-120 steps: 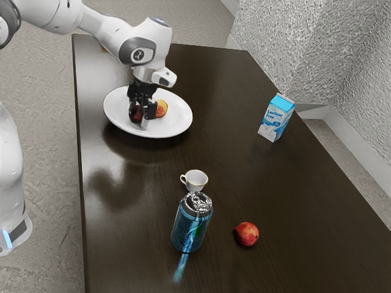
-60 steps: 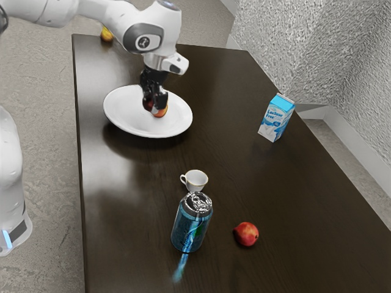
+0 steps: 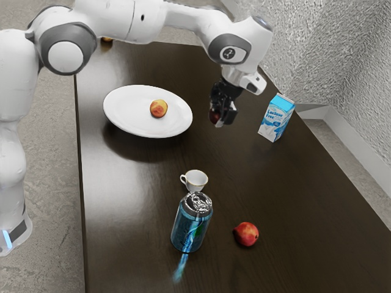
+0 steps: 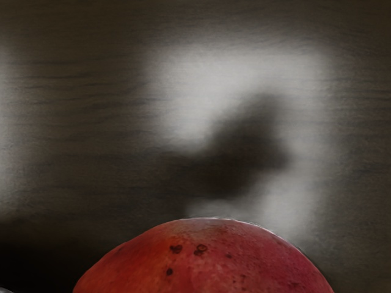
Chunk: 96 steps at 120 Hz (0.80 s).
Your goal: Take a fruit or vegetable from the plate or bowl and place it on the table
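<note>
Both of your fingers (image 3: 230, 115) pinch a dark red fruit (image 3: 214, 116), which you hold above the bench (image 3: 140, 195), between the plate (image 3: 131, 122) and the carton (image 3: 275, 122) in the exterior view. One peach (image 3: 159, 108) lies on the plate. Nearer that camera, your cup (image 3: 196, 179) stands just beside the can (image 3: 191, 227); a bright red fruit (image 3: 247, 234) rests toward the exterior view's right. Wrist view: dark-spotted red skin, with shadow on the bench beyond.
</note>
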### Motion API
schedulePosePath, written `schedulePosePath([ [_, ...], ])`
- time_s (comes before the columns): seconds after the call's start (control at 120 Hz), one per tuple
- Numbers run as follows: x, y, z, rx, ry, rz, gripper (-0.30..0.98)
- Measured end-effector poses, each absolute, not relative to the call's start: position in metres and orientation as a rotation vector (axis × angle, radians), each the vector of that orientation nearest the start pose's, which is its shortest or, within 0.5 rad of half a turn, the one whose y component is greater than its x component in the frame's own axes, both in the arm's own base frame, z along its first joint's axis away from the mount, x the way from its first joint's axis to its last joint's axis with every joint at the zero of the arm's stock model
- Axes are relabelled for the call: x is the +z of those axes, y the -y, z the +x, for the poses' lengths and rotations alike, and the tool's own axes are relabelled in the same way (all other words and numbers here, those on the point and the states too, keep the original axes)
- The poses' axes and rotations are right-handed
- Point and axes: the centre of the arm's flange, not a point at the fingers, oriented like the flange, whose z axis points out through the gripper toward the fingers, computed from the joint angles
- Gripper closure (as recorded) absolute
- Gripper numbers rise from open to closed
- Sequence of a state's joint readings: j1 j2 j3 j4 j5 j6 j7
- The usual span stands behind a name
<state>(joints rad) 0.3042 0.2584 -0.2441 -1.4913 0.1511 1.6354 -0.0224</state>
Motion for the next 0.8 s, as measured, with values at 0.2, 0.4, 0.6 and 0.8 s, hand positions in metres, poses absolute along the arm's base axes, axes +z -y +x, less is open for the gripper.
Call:
schedulePosePath([
  [0.2, 0.475, -0.084, 0.651, 0.218, 0.109, -3.105, 0.35],
  [0.4, 0.46, -0.084, 0.664, 0.161, 0.086, -3.132, 0.22],
  [0.6, 0.472, -0.07, 0.666, 0.098, 0.031, -3.139, 0.05],
  [0.8, 0.712, 0.097, 0.544, -0.279, -0.285, -2.955, 0.01],
])
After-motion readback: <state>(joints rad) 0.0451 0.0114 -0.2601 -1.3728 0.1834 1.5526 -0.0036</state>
